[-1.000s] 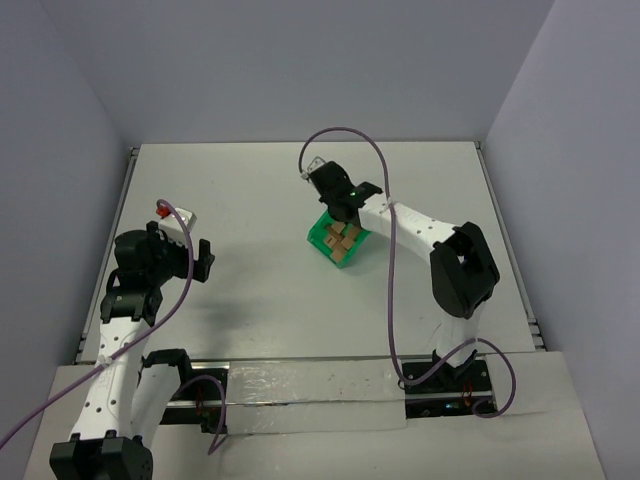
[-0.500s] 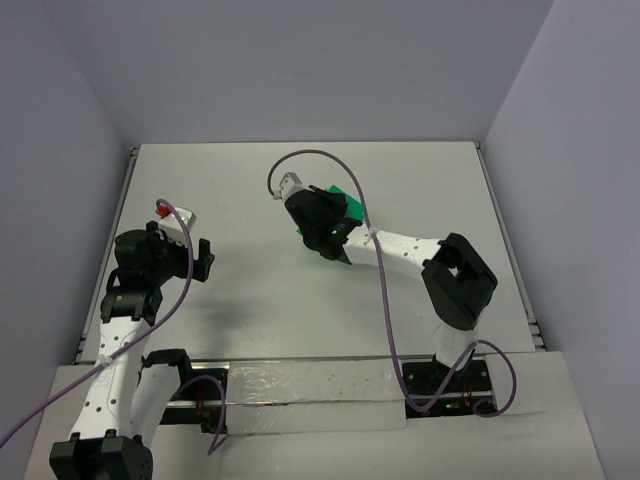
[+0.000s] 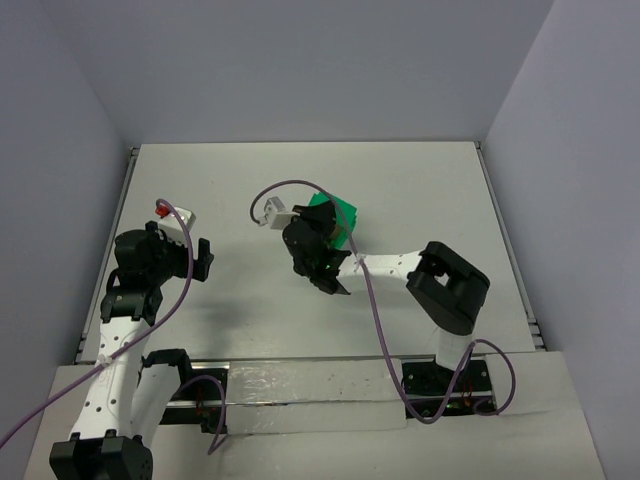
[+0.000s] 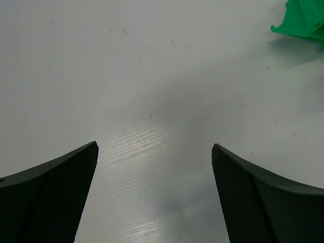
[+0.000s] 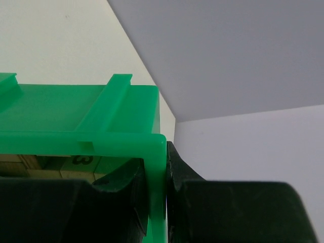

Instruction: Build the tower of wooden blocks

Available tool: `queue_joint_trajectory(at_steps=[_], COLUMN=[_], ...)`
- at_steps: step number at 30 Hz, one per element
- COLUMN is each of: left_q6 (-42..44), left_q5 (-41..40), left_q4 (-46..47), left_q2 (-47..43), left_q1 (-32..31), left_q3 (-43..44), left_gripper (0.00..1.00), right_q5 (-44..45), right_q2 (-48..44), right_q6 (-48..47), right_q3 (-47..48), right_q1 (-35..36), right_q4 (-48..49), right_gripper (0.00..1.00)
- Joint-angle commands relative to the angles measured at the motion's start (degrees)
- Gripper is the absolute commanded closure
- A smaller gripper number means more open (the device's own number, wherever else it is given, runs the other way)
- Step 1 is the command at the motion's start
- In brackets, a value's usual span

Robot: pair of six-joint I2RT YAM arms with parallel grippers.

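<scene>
My right gripper [image 3: 318, 238] is shut on one wall of the bright green bin [image 3: 336, 214], which it holds tilted above the middle of the table. In the right wrist view the bin's wall [image 5: 156, 152] stands pinched between the two black fingers of the right gripper [image 5: 155, 158]. Light-brown wooden blocks [image 5: 30, 165] with a dark mark show inside the bin at the lower left. The arm and bin hide most of the blocks in the top view. My left gripper [image 3: 203, 258] hangs open at the table's left side, with bare table between its fingers [image 4: 61, 177].
A small grey device with a red tip [image 3: 172, 211] sits on top of the left gripper. A corner of the green bin [image 4: 302, 20] shows at the top right of the left wrist view. Grey walls enclose the table.
The right arm has carried the green bin leftward and tilted it, and the blocks seen inside it before now barely show from above. The left arm has not moved.
</scene>
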Motion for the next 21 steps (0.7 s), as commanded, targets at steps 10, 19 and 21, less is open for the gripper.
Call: queue_joint_trajectory(at_steps=[10,19,21], left_q6=[-0.97,-1.02,-1.11], left_q5=[-0.20,-0.42,-0.49], left_q4=[3.40,3.45,3.46], left_q2=[-0.52,-0.43,-0.35], left_q1=[-0.16,-0.07,-0.07], left_q3=[1.16,1.12,1.19], left_gripper=[0.01,0.01,0.01], right_q5=[5.42,3.48,2.92], right_q2=[11.12,19.36,20.61], right_q6=[-25.90,-39.69,-41.95], right_q3=[-7.13,-7.56,-7.28], right_q1=[7.08,9.20,9.56], right_q4=[48.97,68.27,71.57], right_gripper=[1.00,1.00,1.00])
